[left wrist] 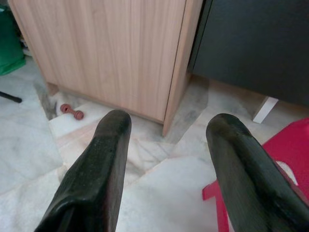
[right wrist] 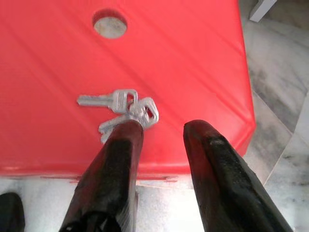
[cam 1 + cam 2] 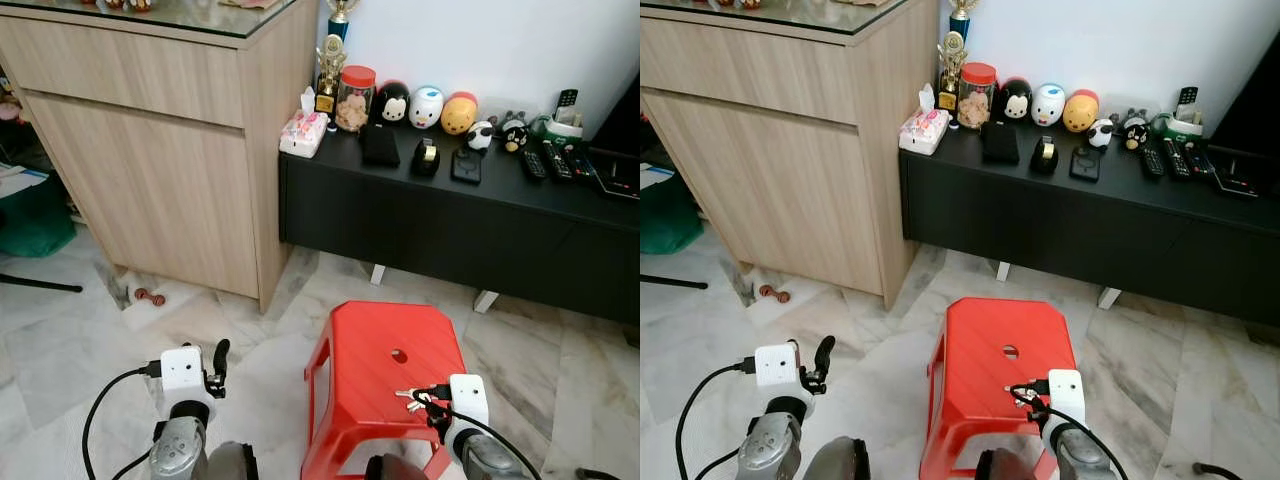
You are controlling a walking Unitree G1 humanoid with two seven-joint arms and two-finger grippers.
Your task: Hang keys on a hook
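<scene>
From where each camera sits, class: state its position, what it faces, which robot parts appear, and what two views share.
Left eye view: on the head, looking forward and down at the red stool, wooden cabinet and black console; both arms show.
Right eye view: beside it, same scene.
Left wrist view: along the left gripper, open, toward the cabinet base and marble floor.
Right wrist view: along the right gripper, open over the keys on the stool.
Shared: stool and keys in the eye and right wrist views.

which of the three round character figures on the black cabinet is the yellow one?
The rightmost of the row, beside the white one; the black one stands at the left end next to the red-lidded jar, on the black cabinet.
</scene>
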